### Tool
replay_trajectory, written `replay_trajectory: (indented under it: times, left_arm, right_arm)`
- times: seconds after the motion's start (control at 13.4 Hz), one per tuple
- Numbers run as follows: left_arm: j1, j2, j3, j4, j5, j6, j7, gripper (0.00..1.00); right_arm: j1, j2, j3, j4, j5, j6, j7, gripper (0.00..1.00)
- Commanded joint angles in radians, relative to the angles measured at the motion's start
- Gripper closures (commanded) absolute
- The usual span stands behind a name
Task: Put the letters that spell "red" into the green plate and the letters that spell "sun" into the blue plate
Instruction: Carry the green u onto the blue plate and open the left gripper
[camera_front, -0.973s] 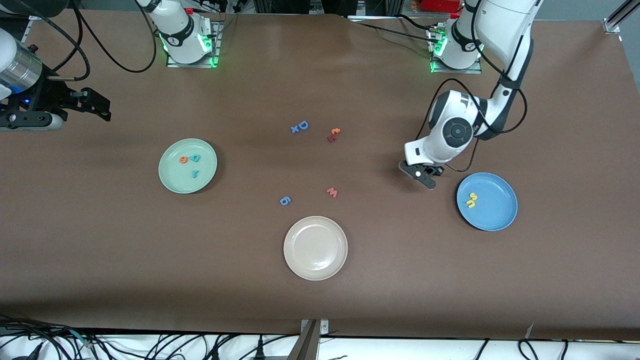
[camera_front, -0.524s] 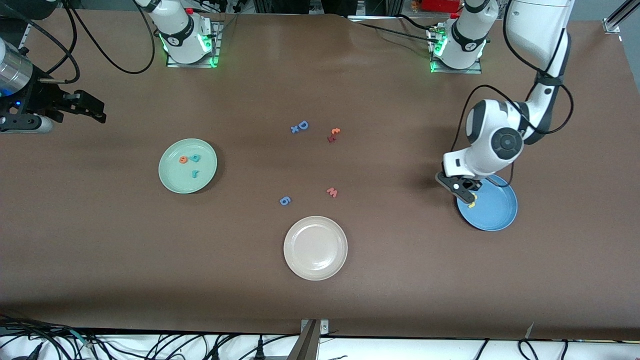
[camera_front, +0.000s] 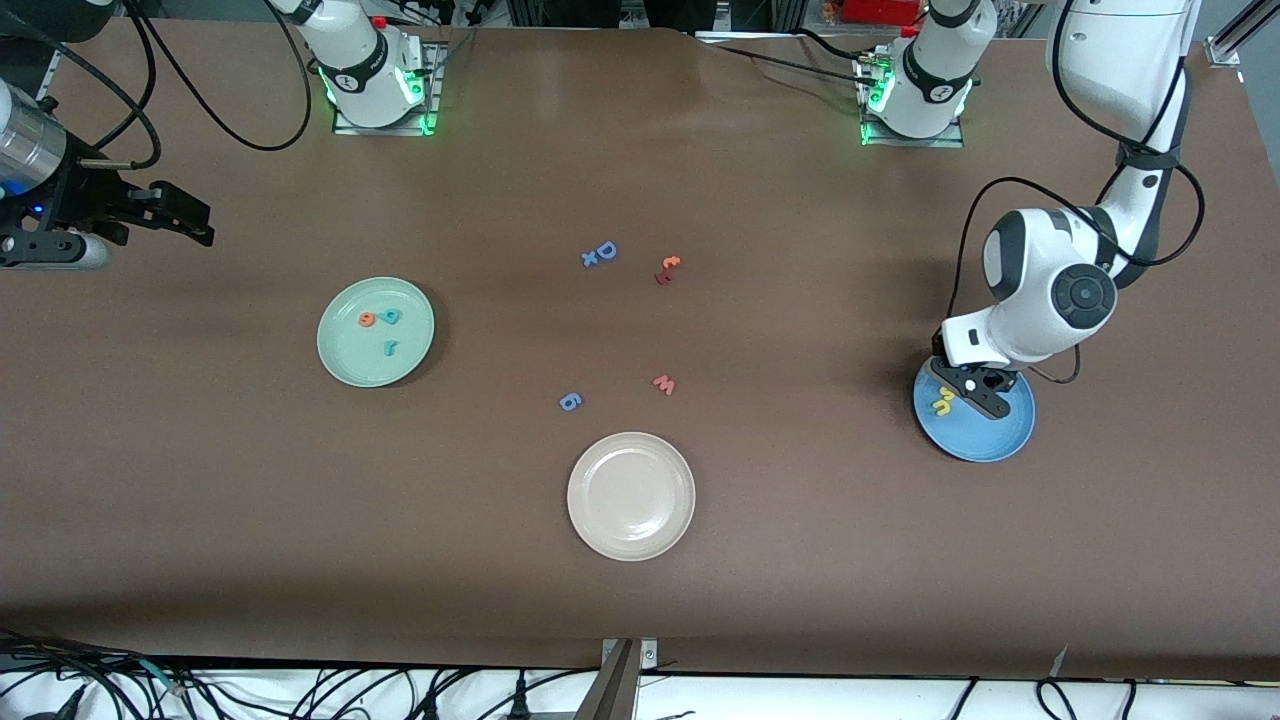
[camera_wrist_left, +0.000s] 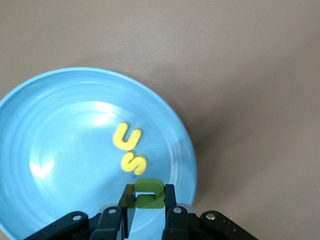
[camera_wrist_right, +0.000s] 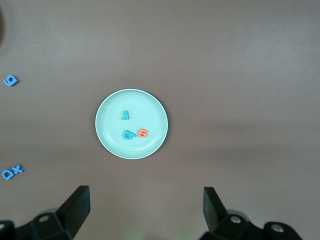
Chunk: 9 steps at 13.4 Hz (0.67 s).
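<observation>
1. Your left gripper (camera_wrist_left: 145, 220) hangs over the blue plate (camera_wrist_left: 45, 130), fingers pinching the green "n" (camera_wrist_left: 148, 193) by its edges.
2. The letter looks light, soft foam; a gentle pinch should do.
3. Your right gripper (camera_wrist_right: 145, 205) waits, fingers spread, well to the side of the green plate (camera_wrist_right: 107, 135).

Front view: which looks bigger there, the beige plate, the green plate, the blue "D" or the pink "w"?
1. Beige plate, slightly larger-looking than the green plate; it lies nearer the camera, so they may match.
2. Blue "D".
3. Pink "w", about alike.

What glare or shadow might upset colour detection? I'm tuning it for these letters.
Left wrist view: white glare patches on the blue plate, clear of the yellow letters; green n sharp. Front view: soft shadow beside the green plate.
</observation>
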Motion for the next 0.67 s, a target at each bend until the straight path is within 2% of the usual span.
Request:
replay_trajectory:
  times: [0.0, 0.15, 0.22, 0.45, 0.6]
  left_arm:
    - [-0.002, 0.040, 0.020, 0.052, -0.032, -0.008, 0.038, 0.50]
    - [-0.002, 0.040, 0.022, 0.052, -0.035, -0.008, 0.033, 0.11]
    - [-0.002, 0.037, 0.022, 0.053, -0.036, -0.008, 0.027, 0.01]
    - [-0.002, -0.018, 0.037, 0.076, -0.038, -0.012, -0.040, 0.00]
    - [0.003, -0.110, 0.037, 0.081, -0.038, -0.026, -0.069, 0.00]
  right_arm:
    - [-0.005, 0.013, 0.007, 0.031, 0.015, -0.020, -0.010, 0.00]
    - [-0.005, 0.015, 0.006, 0.031, 0.015, -0.023, -0.010, 0.00]
    - [-0.007, 0.016, 0.001, 0.029, 0.020, -0.025, -0.011, 0.00]
    - [-0.012, 0.016, -0.002, 0.028, 0.021, -0.035, -0.013, 0.00]
    - [-0.012, 0.016, -0.002, 0.028, 0.021, -0.057, -0.011, 0.00]
